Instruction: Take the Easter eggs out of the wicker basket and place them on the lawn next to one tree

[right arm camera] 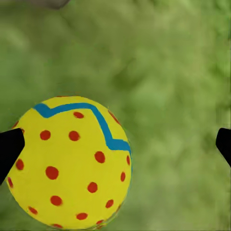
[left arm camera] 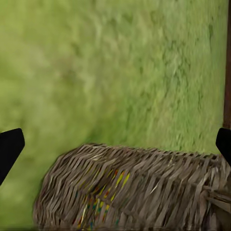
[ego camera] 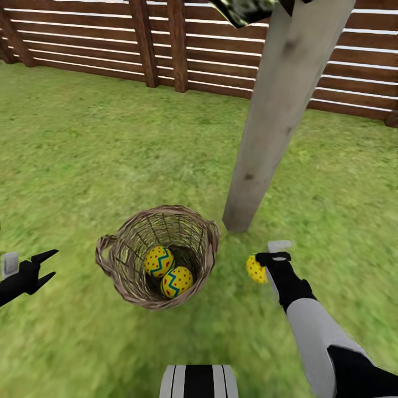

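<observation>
Lying beside the spread right end effector [ego camera: 263,264], 1 egg [ego camera: 256,270]; left end effector [ego camera: 48,264] spread too.

We see flat, even daylight with no hard shadows; the lawn [ego camera: 83,166] smears into soft blur, especially in both wrist views.

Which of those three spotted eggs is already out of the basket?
The egg beside the right gripper, near the foot of the tree trunk. The other two eggs lie together inside the wicker basket.
</observation>
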Tool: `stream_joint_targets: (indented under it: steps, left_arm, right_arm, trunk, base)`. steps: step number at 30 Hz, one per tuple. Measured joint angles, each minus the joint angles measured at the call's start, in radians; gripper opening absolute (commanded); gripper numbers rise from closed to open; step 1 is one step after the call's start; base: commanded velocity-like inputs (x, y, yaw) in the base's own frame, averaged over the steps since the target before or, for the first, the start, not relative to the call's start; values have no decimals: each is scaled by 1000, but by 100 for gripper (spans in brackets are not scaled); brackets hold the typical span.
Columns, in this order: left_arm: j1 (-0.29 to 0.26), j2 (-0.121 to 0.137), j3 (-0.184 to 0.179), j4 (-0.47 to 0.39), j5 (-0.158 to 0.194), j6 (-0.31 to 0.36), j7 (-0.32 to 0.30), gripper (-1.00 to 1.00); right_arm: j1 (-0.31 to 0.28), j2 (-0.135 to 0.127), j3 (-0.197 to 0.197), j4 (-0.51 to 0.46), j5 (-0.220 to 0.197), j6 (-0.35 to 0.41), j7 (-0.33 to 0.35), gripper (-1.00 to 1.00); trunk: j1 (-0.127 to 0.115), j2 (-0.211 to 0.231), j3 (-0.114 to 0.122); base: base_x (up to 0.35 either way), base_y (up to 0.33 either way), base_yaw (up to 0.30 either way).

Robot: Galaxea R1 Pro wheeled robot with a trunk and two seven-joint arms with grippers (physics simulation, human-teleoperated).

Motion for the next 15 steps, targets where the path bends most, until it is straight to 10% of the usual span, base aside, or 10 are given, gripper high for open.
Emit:
stream_joint_targets:
  steps: [2,5,8,11,15]
  left_arm:
    - [0,1,-77,0,0,-1,2,100]
    - [0,-2,-117,0,0,-1,2,100]
    - [0,-3,-119,-2,0,-1,1,100]
    - [0,-4,-130,-5,0,-1,1,100]
    - [0,5,-135,-6,0,-1,1,100]
  right_arm:
    - [130,14,-3,-332,-2,251,28,100]
    - [304,8,-7,-822,-14,573,293,100]
    - [317,-1,-32,-852,-17,626,547,100]
    - [319,-46,-215,-858,-14,631,991,100]
    - [319,-109,-333,-863,-16,626,1429,100]
  trunk:
    - [-1,1,8]
    - [-2,1,19]
    - [-3,2,31]
    - [-5,3,42]
    - [-7,4,58]
  base:
    - [0,0,0]
    - [0,0,0]
    - [0,0,0]
    - [0,0,0]
    - [0,0,0]
